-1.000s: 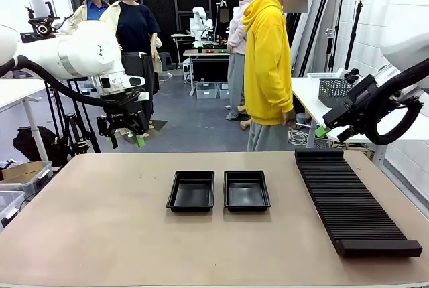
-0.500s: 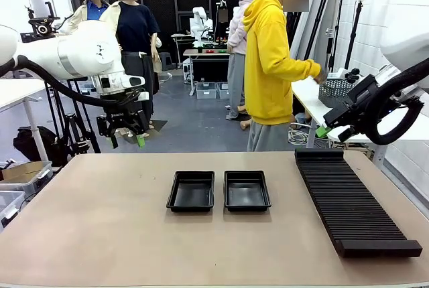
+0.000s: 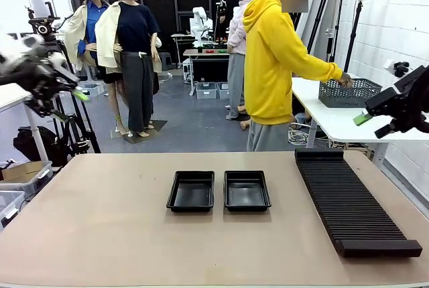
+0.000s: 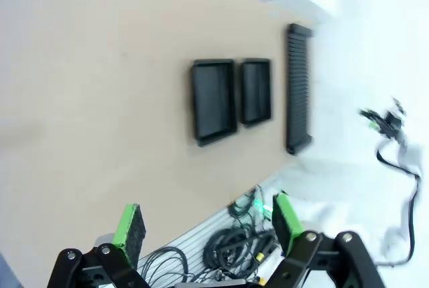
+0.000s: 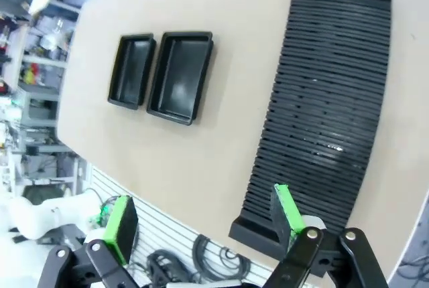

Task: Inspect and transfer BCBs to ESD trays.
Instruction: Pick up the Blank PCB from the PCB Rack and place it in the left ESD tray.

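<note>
Two ESD trays lie side by side at mid desk, long sides nearly touching. Left claw hangs in the air at 10 o'clock from them, well apart and motion-blurred; the left wrist view has its green pads spread wide with nothing between. Right claw hangs at 2 o'clock from the trays, well apart, also spread and holding nothing. Ribbed black rack lies at 3 o'clock of the trays. Person in a yellow hoodie has a hand on a grey mesh basket
</note>
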Robot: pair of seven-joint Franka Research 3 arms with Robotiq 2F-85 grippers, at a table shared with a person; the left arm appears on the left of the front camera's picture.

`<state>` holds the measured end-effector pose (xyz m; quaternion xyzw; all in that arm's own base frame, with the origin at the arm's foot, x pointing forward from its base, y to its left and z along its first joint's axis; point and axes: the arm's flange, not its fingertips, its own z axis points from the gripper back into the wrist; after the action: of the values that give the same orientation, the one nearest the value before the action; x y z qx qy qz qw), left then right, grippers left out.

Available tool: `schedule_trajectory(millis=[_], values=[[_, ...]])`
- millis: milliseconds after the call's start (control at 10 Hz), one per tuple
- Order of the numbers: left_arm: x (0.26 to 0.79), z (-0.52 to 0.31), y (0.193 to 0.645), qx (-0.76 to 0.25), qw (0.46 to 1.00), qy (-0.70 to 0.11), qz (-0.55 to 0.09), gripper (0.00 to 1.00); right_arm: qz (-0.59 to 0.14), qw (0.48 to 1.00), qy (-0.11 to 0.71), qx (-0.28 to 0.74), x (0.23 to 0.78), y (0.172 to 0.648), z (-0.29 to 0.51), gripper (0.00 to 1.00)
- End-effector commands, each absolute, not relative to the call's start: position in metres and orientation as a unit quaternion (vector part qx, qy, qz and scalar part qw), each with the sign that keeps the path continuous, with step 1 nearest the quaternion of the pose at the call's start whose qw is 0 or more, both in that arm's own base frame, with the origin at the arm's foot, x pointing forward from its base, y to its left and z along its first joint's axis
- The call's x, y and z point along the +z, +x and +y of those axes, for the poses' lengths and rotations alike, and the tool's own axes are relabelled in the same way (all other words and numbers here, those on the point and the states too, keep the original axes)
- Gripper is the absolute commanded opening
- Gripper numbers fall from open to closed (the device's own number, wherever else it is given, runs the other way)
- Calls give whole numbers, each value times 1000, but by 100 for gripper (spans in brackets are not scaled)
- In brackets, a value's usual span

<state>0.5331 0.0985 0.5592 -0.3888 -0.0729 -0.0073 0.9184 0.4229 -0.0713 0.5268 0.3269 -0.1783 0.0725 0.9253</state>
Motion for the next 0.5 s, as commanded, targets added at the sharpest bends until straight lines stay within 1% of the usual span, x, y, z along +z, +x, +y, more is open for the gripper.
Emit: schedule_trajectory(millis=[0,100,200,300,400], values=[[524,127,535,-50,870,-488,-35,100,-158,890,421,76,521,444,-99,100],[507,157,547,-38,836,-548,-17,100,-171,866,466,64,520,443,-125,100],[495,180,554,-42,801,-597,-22,100,-196,842,500,51,521,435,-149,100],[485,197,550,-51,783,-619,-27,100,-217,828,515,35,519,421,-169,100],[481,205,547,-50,781,-621,-28,100,-215,819,531,21,512,413,-184,100]])
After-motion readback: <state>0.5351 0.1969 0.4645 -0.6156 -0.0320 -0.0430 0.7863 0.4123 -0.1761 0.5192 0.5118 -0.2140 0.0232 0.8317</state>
